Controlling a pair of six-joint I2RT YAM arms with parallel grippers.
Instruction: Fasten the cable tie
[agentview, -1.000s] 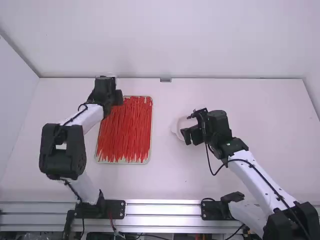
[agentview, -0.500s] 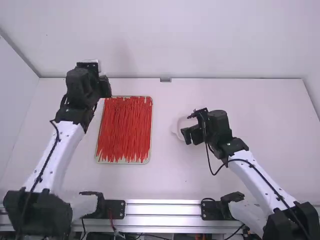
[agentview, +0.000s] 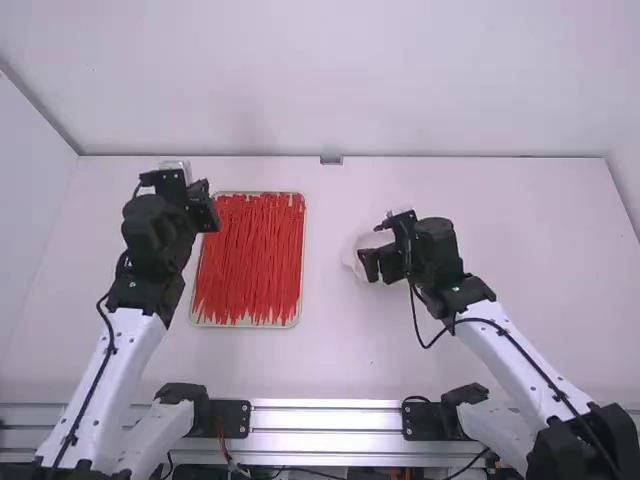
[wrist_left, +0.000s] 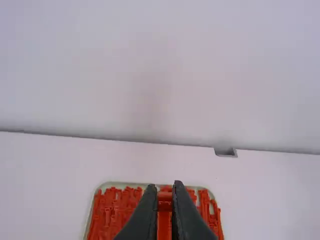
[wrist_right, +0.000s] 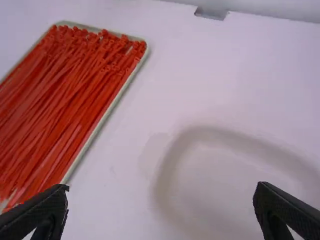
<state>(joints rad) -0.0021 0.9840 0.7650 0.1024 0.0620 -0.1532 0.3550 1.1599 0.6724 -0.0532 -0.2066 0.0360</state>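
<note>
Table (agentview: 520, 200): L claw (wrist_left: 164, 192) raised, pinching cable tie (wrist_left: 165, 220); R claw (wrist_right: 162, 215) spread.

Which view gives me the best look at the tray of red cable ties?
The high view: almost the whole tray shows. The right wrist view crops it; the left wrist view catches its far end behind the left end effector, shut on a cable tie.

Left tool (wrist_left: 161, 212) seemingly pinched shut; right tool (wrist_right: 161, 200) spread wide.
</note>
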